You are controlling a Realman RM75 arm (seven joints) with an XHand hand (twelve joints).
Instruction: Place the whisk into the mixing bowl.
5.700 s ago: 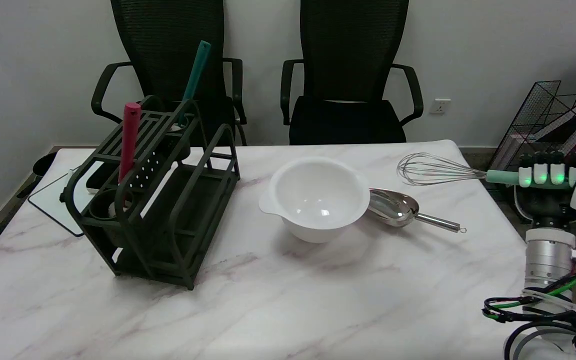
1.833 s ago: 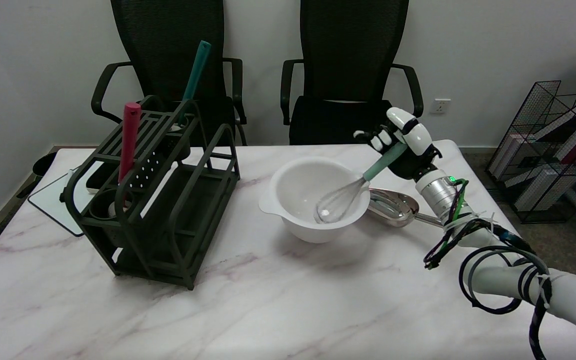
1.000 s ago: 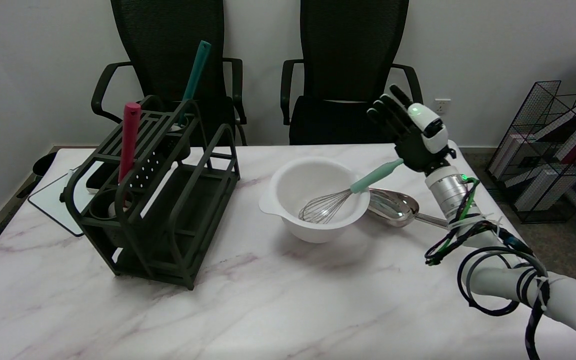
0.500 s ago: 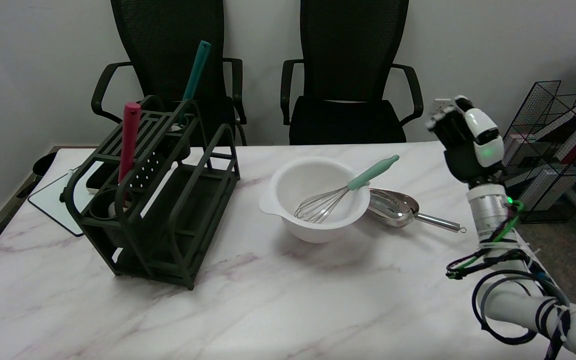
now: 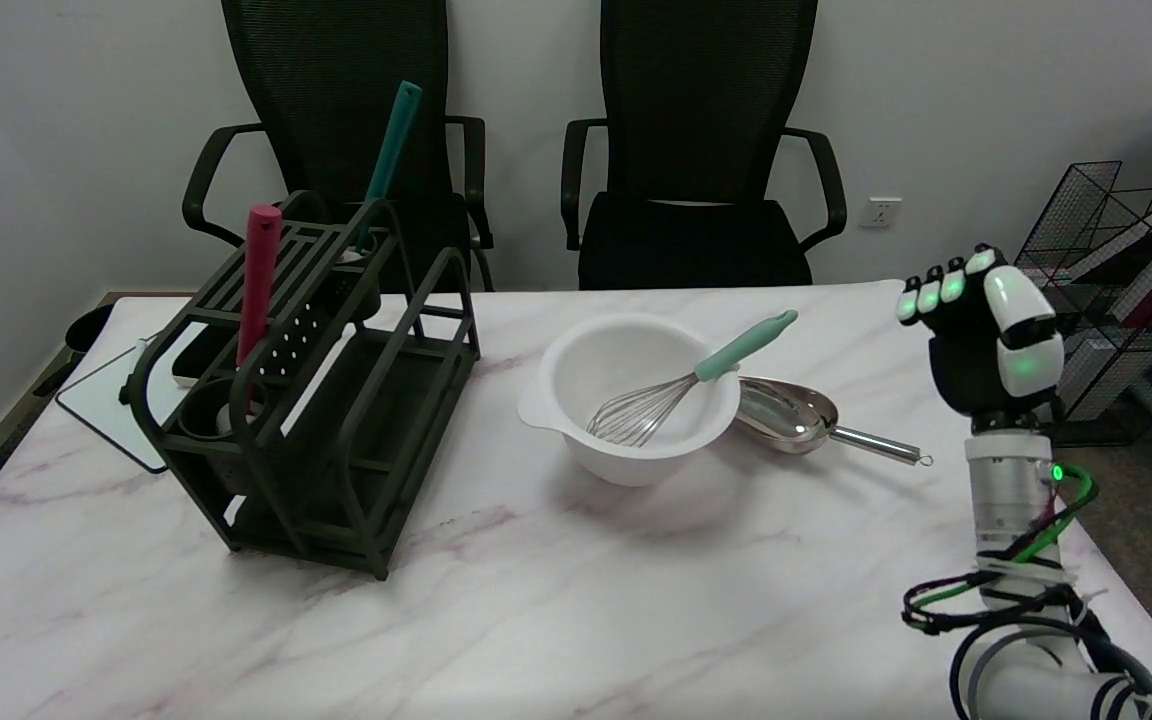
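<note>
The right hand (image 5: 981,340) is raised upright above the table's right edge, holding nothing; its fingers (image 5: 936,292) bend forward at the tips with green lights showing on them, but how far they are curled cannot be told from this angle. It stands well apart from the whisk (image 5: 681,384), which lies in the white mixing bowl (image 5: 586,385): the wire loops rest low inside the bowl, and the mint-green handle leans over the bowl's right rim, pointing up and to the right. Just beside the bowl on its right, a metal scoop (image 5: 796,415) lies on the marble table (image 5: 576,600), its thin handle reaching toward the right. Farther left stands a dark green rack (image 5: 336,400), with a red-handled utensil (image 5: 258,280) upright in its near end and a teal-handled utensil (image 5: 391,145) tilted in its far end. A flat white board (image 5: 106,400) lies partly behind the rack at the table's left edge. Two black office chairs (image 5: 701,150) stand beyond the far side of the table, and a wire book rack (image 5: 1096,240) sits on the floor to the right.
</note>
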